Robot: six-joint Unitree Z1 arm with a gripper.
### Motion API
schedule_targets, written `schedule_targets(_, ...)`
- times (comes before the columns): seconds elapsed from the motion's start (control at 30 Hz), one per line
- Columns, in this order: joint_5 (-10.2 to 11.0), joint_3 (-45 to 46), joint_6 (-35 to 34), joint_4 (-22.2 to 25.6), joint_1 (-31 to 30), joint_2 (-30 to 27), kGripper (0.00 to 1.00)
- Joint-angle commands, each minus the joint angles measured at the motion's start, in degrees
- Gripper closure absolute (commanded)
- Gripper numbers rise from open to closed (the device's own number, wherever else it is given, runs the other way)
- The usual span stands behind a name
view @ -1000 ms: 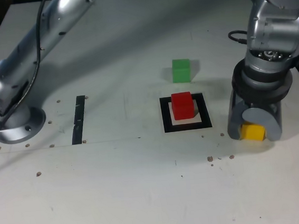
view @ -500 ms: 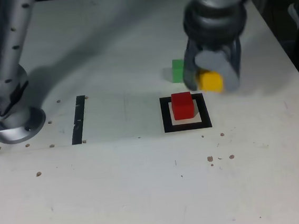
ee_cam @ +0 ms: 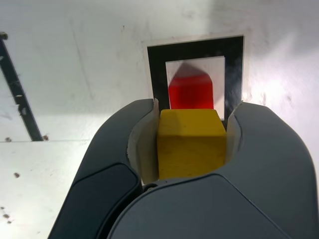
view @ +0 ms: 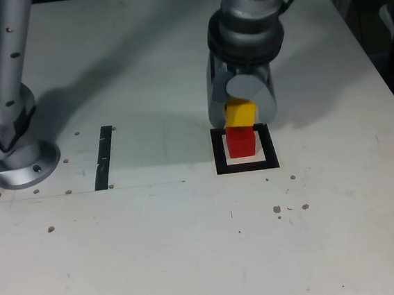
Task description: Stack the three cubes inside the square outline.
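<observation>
From my screen, the red cube [view: 241, 142] sat inside the square outline [view: 221, 165] on the worktop [view: 144, 253], with white showing around its foot; I judged it was there as the base of the stack, since whatever went on top had to stay within that black frame. The yellow cube [ee_cam: 191, 144] was up in the gripper [ee_cam: 191, 137], held above the worktop so that it could come onto the red one from overhead without knocking it.

The gripper was closed down to the cube's width, its two fingers pressed on opposite side faces and the front and top left in view. That hold seemed sensible to me: the underside looked free to land flat. In the exterior view the yellow cube lined up with the red one, overlapping its upper edge; whether they touched I couldn't tell. The wrist view showed red peeking out past the yellow, so I reckoned a small alignment check was due before letting go. I couldn't see the green cube in either view.
</observation>
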Motion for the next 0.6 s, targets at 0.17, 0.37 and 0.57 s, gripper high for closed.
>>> schedule_targets(0.17, -0.9, 4.4, 0.9, -4.1, 2.3, -0.8, 0.74)
schedule_targets(0.37, -0.9, 5.3, 1.1, -5.9, 2.5, -0.8, 0.74)
schedule_targets(0.57, -1.2, 5.7, 1.1, -7.0, 2.6, -0.7, 0.74)
